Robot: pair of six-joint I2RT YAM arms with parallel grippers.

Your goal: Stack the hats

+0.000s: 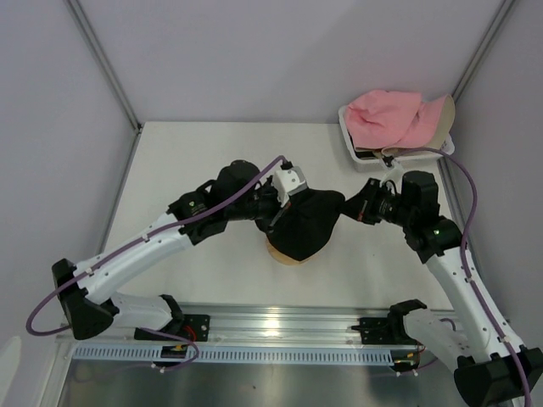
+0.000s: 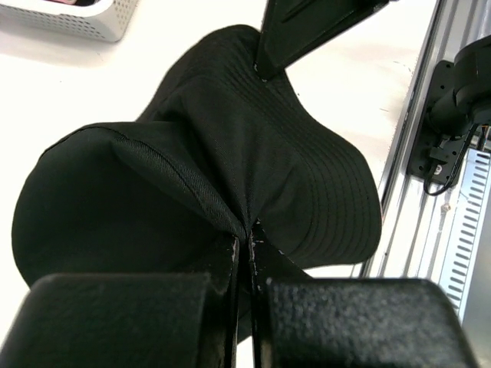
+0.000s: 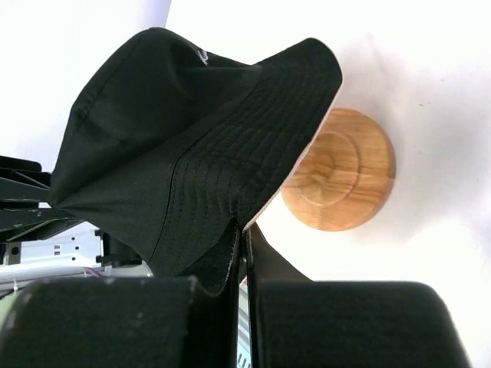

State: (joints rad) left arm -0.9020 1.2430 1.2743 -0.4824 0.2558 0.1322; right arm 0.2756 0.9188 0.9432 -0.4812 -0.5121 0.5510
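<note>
A black hat (image 1: 307,222) with a small light mark (image 3: 201,55) hangs stretched between both grippers, over the wooden stand (image 1: 284,253). My left gripper (image 1: 284,206) is shut on its brim on the left side, and the pinch shows close up in the left wrist view (image 2: 245,230). My right gripper (image 1: 346,207) is shut on the opposite brim edge (image 3: 244,228). In the right wrist view the hat (image 3: 184,153) overlaps the left rim of the stand's round top (image 3: 341,180). A pink hat (image 1: 386,119) and a beige-and-pink hat (image 1: 441,119) lie in the basket.
The white mesh basket (image 1: 350,140) stands at the back right against the wall, and its corner shows in the left wrist view (image 2: 84,21). An aluminium rail (image 1: 280,326) with the arm bases runs along the near edge. Grey walls close in the sides and the back.
</note>
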